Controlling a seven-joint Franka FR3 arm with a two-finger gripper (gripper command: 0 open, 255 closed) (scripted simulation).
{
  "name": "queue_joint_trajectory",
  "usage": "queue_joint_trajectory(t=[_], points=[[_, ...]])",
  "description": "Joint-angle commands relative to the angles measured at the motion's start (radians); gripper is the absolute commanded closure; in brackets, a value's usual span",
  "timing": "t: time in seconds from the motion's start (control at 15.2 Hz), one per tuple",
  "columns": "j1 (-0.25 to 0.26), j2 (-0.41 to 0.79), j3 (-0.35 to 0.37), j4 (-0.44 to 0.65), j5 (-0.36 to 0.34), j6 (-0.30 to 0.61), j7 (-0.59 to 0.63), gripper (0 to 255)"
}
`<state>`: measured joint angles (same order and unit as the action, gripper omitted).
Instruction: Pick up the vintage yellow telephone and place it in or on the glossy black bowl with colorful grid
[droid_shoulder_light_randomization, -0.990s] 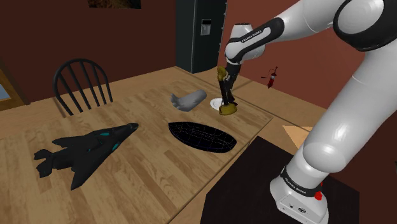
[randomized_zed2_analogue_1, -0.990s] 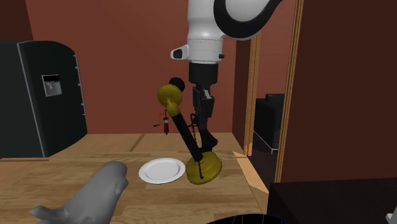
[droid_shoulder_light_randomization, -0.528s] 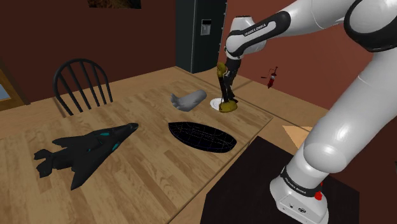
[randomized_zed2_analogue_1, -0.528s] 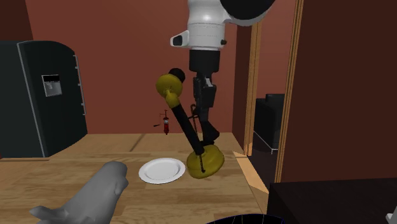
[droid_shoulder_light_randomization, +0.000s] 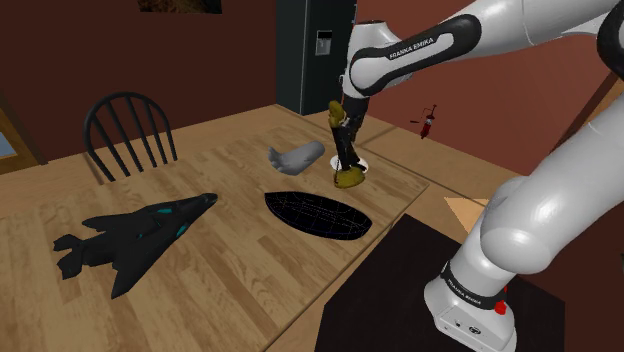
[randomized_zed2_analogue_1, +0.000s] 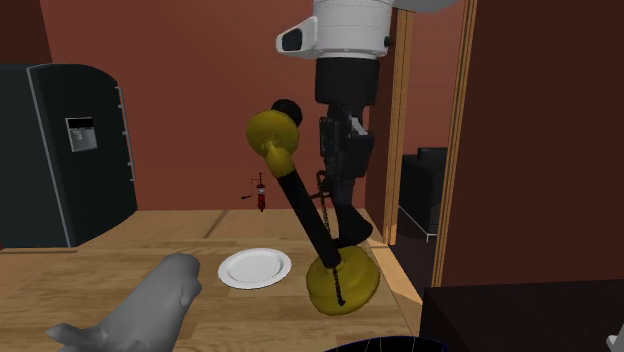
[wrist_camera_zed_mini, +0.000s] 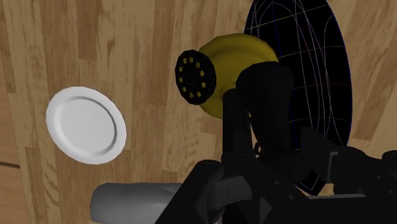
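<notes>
The telephone (droid_shoulder_light_randomization: 346, 160) is a candlestick type with a yellow round base, a black stem and a yellow mouthpiece. It hangs tilted just above the wooden table (droid_shoulder_light_randomization: 230, 270), and my gripper (droid_shoulder_light_randomization: 347, 138) is shut on its black receiver. In the second exterior view the gripper (randomized_zed2_analogue_1: 336, 215) clasps the telephone's (randomized_zed2_analogue_1: 341, 284) receiver from above. The black bowl (droid_shoulder_light_randomization: 318, 215) with thin coloured grid lines lies flat on the table, a short way toward the stand from the telephone. In the wrist view the telephone's yellow base (wrist_camera_zed_mini: 232, 67) sits beside the bowl (wrist_camera_zed_mini: 308, 70).
A white plate (randomized_zed2_analogue_1: 255, 268) lies behind the telephone. A grey whale figure (droid_shoulder_light_randomization: 298, 157) rests to the plate's left in the shoulder view. A black jet model (droid_shoulder_light_randomization: 130, 242) lies further left, and a dark chair (droid_shoulder_light_randomization: 128, 130) stands at the far edge. A dark fridge (randomized_zed2_analogue_1: 65, 150) stands behind.
The arm has carried the telephone off the spot beside the white plate, toward the bowl. The grip on the receiver is unchanged.
</notes>
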<state>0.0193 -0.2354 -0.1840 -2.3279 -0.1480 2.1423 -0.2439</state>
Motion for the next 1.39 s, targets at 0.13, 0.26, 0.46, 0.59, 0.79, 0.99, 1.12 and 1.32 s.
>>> queue_joint_trajectory(t=[0.13,0.26,0.46,0.59,0.79,0.99,1.12,1.32], points=[[0.042,-0.044,0.068,-0.032,0.008,-0.022,0.105,255],[0.063,-0.061,0.102,-0.042,0.016,-0.034,0.154,255],[0.1,-0.08,0.16,-0.05,0.033,-0.054,0.237,255],[0.099,-0.07,0.16,-0.068,0.031,-0.025,0.24,255],[0.098,-0.053,0.159,-0.095,0.028,0.018,0.244,255],[0.097,-0.034,0.159,-0.119,0.025,0.061,0.249,255],[0.096,-0.02,0.159,-0.134,0.022,0.09,0.252,255],[0.095,0.003,0.158,-0.155,0.019,0.135,0.257,255]])
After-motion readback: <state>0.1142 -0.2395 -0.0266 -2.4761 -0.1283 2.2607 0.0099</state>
